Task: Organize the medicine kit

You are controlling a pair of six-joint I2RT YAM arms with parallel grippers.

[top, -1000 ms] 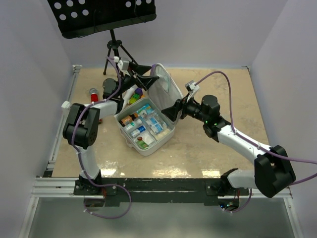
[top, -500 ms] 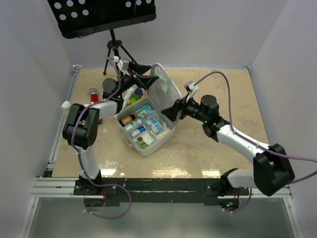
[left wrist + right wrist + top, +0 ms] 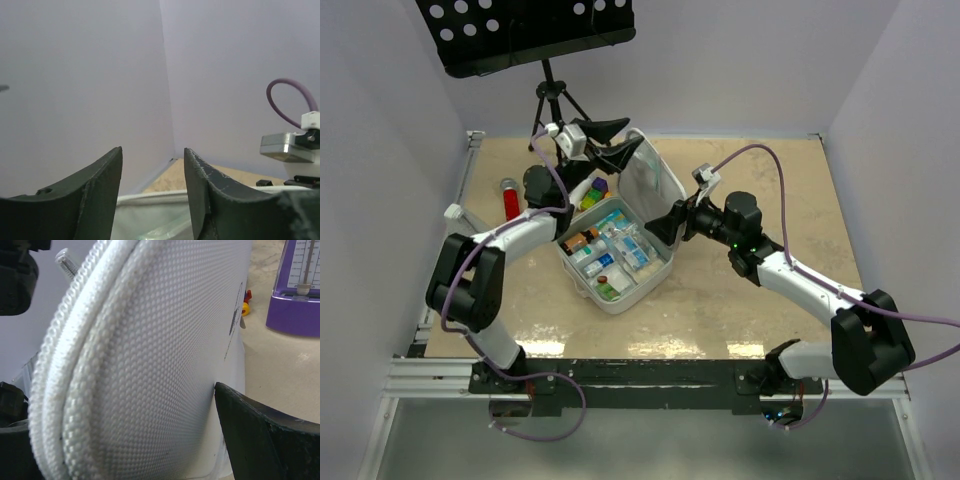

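The medicine kit (image 3: 620, 298) lies open mid-table, a white case with several small boxes and bottles in its base. Its lid (image 3: 652, 182) stands upright. My left gripper (image 3: 620, 140) hovers at the lid's top far edge. In the left wrist view its fingers (image 3: 153, 150) stand apart, with only the lid's white rim (image 3: 152, 202) showing low between them. My right gripper (image 3: 667, 222) is at the lid's near side. In the right wrist view the woven lid shell (image 3: 165, 340) fills the space between the jaws (image 3: 120, 410), and the right fingertip (image 3: 225, 392) touches it.
A purple metronome (image 3: 300, 295) stands behind the lid, partly hidden in the top view (image 3: 600, 186). A red tube with a round silver end lies at the left. A black music stand (image 3: 525, 30) on a tripod (image 3: 552, 100) stands at the back left.
My left arm has lifted, bringing its gripper from behind the lid up to the lid's top edge, and its fingers have narrowed. The right arm has not moved.
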